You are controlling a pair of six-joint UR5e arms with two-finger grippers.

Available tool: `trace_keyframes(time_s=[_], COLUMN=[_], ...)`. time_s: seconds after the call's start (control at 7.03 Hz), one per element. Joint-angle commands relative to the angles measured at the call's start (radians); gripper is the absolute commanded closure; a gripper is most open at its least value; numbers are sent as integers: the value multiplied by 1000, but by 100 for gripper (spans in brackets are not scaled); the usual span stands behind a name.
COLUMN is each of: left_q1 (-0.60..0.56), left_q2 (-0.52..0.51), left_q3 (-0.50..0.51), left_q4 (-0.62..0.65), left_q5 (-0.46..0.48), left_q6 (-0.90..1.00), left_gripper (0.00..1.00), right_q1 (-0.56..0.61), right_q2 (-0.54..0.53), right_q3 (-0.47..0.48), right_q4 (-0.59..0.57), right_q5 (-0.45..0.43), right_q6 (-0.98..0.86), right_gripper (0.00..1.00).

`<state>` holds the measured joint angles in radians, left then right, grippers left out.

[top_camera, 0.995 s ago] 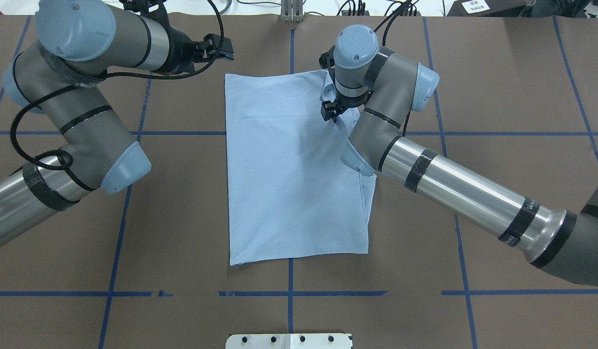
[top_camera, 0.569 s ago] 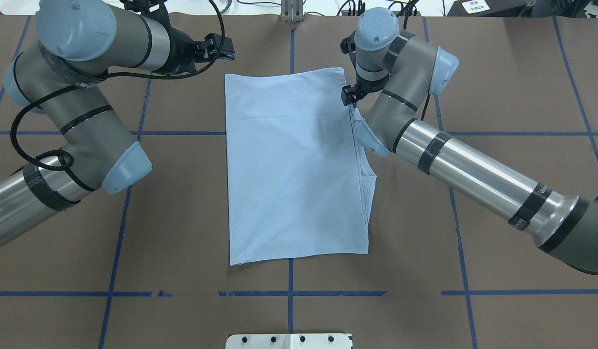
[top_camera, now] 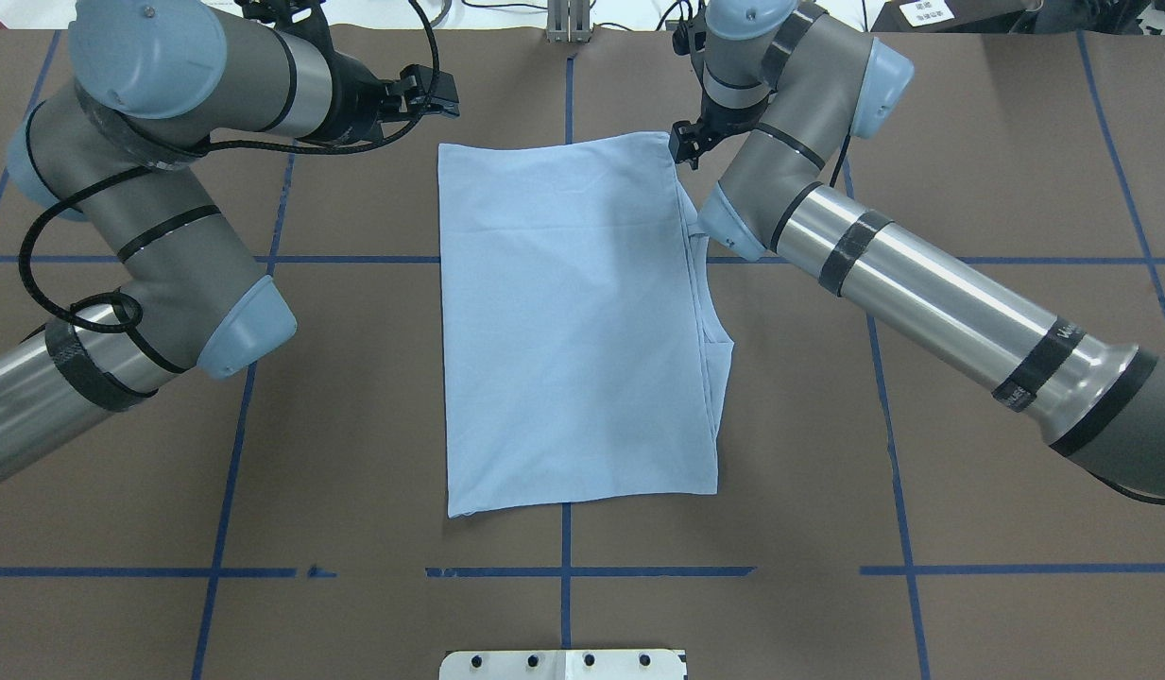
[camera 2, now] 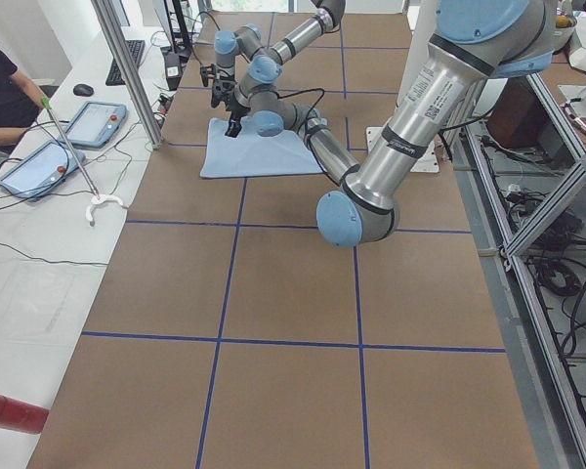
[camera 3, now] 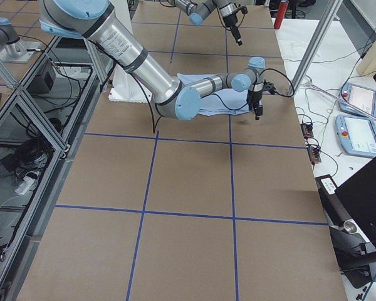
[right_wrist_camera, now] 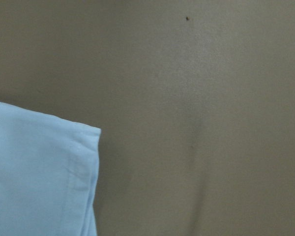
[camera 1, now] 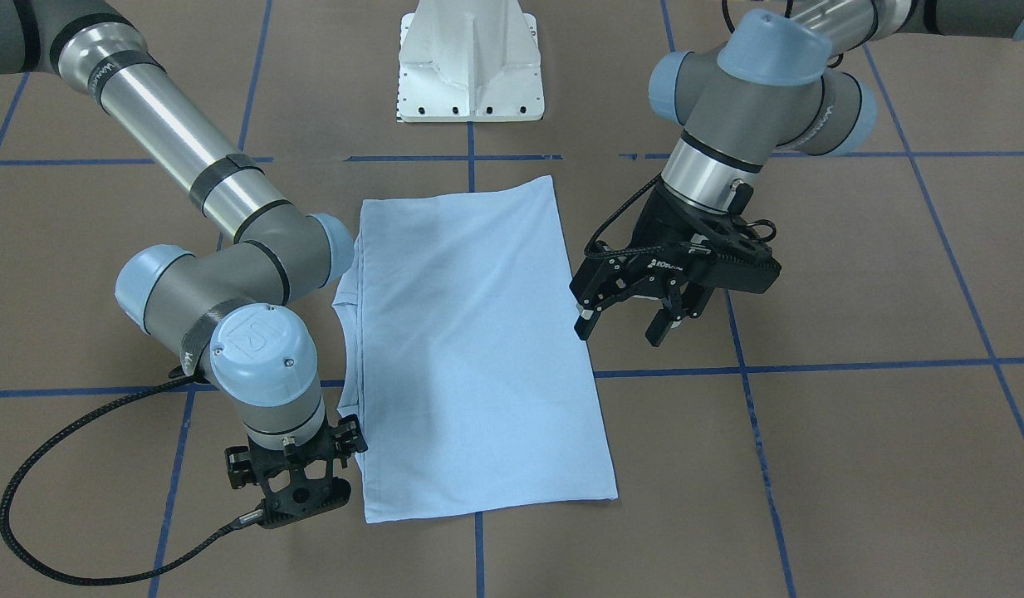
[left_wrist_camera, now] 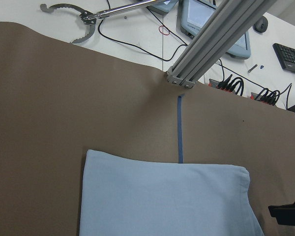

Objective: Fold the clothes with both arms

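The clothes are one light blue T-shirt (top_camera: 573, 331), lying flat as a folded rectangle in the middle of the table (camera 1: 470, 349). Layered edges and a curved sleeve edge show along its side nearest the right arm. My left gripper (camera 1: 621, 330) hovers open and empty just beside the shirt's far left corner (top_camera: 440, 94). My right gripper (top_camera: 681, 151) points straight down just off the far right corner (camera 1: 300, 498); it is open and empty. The right wrist view shows only that shirt corner (right_wrist_camera: 34, 172) flat on the brown table.
The brown table top carries a blue tape grid (top_camera: 563, 571). A white base plate (camera 1: 470, 75) sits at the robot's side of the table. An aluminium post (left_wrist_camera: 211, 44), cables and tablets (camera 2: 39, 161) stand beyond the far edge, where a person (camera 2: 0, 88) sits.
The right gripper moved from above the shirt's upper right part out past its far right corner. The lifted fabric there now lies flat. The left arm has not moved.
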<state>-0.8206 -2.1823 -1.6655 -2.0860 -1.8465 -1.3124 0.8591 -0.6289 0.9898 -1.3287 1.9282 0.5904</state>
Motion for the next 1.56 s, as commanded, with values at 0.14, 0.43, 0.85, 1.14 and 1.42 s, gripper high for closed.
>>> trace_keyframes(time_s=[0.14, 0.43, 0.85, 1.14, 1.42], left_q1=[99, 318, 555, 592, 591], left_q2=[181, 271, 239, 210, 200], left_q3=[-138, -241, -275, -245, -221], left_q4=[4, 12, 267, 314, 314], left_q5=[-154, 17, 170, 211, 247], left_q6=[-229, -521, -811, -834, -824], left_gripper=[0, 0, 2, 7, 11], right_q1=[9, -17, -22, -48, -51], right_q2=[-205, -379, -529, -529, -523], right_q3=[379, 672, 834, 831, 825], right_q4=[-96, -211, -188, -155, -155], right_q5=[98, 155, 250, 242, 241], right_q6=[12, 93, 248, 321, 322], right_gripper=[0, 0, 0, 0, 0])
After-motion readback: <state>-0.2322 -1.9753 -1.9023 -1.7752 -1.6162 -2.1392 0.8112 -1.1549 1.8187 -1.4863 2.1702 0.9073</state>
